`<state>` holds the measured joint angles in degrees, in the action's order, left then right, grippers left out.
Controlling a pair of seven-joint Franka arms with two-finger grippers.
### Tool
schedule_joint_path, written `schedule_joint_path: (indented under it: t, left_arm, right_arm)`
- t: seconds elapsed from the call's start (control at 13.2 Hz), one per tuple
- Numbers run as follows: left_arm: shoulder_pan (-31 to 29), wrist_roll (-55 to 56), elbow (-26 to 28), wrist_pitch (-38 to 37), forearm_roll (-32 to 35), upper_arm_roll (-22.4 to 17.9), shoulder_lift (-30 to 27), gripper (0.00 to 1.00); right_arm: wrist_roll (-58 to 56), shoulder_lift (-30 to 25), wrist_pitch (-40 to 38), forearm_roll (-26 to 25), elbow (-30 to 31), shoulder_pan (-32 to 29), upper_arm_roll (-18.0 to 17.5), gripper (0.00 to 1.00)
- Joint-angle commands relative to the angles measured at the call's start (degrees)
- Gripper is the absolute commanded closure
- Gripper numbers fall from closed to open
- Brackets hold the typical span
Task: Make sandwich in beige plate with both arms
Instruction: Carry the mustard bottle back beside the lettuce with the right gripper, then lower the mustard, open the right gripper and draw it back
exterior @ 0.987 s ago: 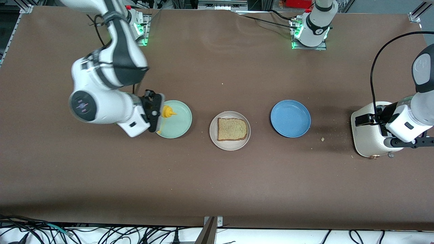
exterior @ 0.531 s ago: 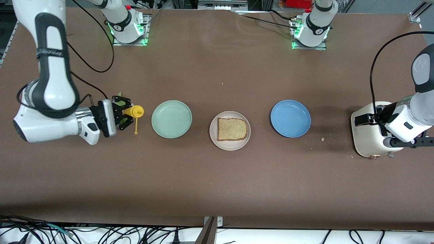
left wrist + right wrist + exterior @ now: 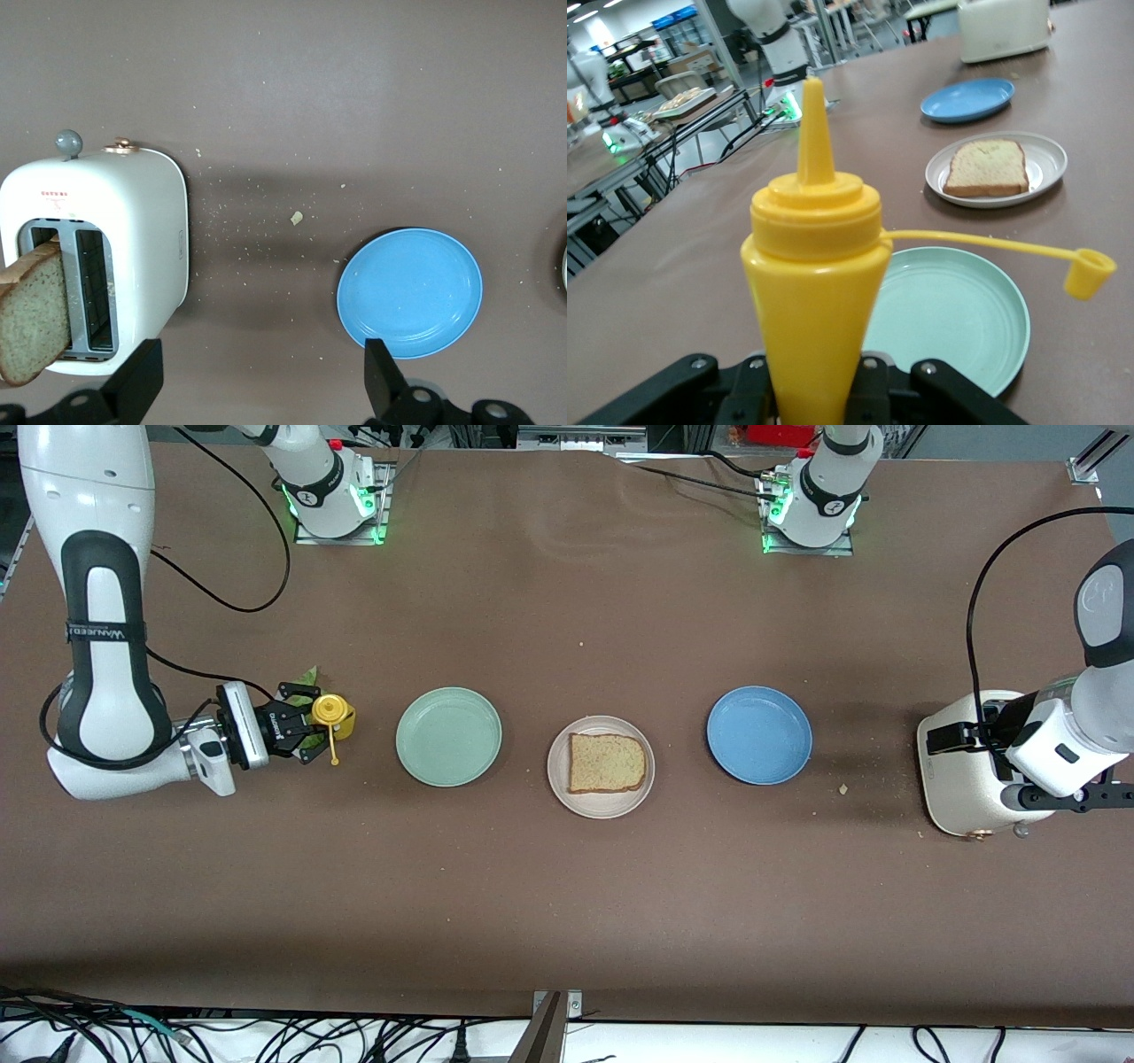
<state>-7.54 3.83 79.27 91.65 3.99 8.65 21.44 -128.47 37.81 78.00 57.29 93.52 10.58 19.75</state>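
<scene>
Gripping the yellow mustard bottle (image 3: 332, 715), your right tool (image 3: 306, 722) sits beside the mint-green plate (image 3: 448, 736). Your left tool (image 3: 257, 390) hangs spread over the toaster (image 3: 966, 766). One bread slice (image 3: 606, 763) lies on the beige plate (image 3: 601, 804).

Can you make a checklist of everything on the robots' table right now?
Surface: brown table, crumbs near the toaster.
Job's things: one bread slice on the beige plate; second slice sticking up from the white toaster.
Clutter: mint-green plate, blue plate, green leaf by the right gripper.
Grippers: right gripper shut on yellow mustard bottle, cap off; left gripper open above the toaster.
Cables: black cables along the table's near edge.
Surroundings: other tables in the right wrist view.
</scene>
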Motion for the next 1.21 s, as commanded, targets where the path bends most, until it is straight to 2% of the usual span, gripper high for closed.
schedule_joint_path:
  t: [0.0,0.3,0.61,0.91,0.99,1.06,1.14]
  left_arm:
    - [-0.4,-1.0,0.7,-0.4,1.9,0.4,-1.1,0.0]
    - [-0.4,-1.0,0.8,-0.3,1.9,0.4,-1.1,0.0]
    - [-0.3,-1.0,0.8,-0.3,1.9,0.4,-1.1,0.0]
    - [-0.3,-1.0,0.8,-0.3,1.9,0.4,-1.1,0.0]
    - [-0.3,-1.0,0.8,-0.3,1.9,0.4,-1.1,0.0]
    - [-0.3,-1.0,0.8,-0.3,1.9,0.4,-1.1,0.0]
    - [-0.3,-1.0,0.8,-0.3,1.9,0.4,-1.1,0.0]
  right_arm:
    - [-11.1,2.3,-1.6,3.3,2.4,-2.4,-0.9,1.0]
    - [-21.6,8.1,-2.9,7.8,2.6,-3.4,-1.0,1.0]
    - [-26.5,11.8,-2.7,9.9,2.1,-4.2,-1.1,1.0]
    - [-27.8,13.2,-2.9,11.0,2.0,-4.2,-1.2,1.0]
    - [-27.7,13.4,-2.7,11.0,2.0,-4.2,-1.2,0.77]
    - [-27.5,13.6,-2.7,11.0,1.9,-4.2,-1.2,0.62]
    - [-27.1,13.7,-2.7,11.0,1.8,-4.2,-1.2,0.42]
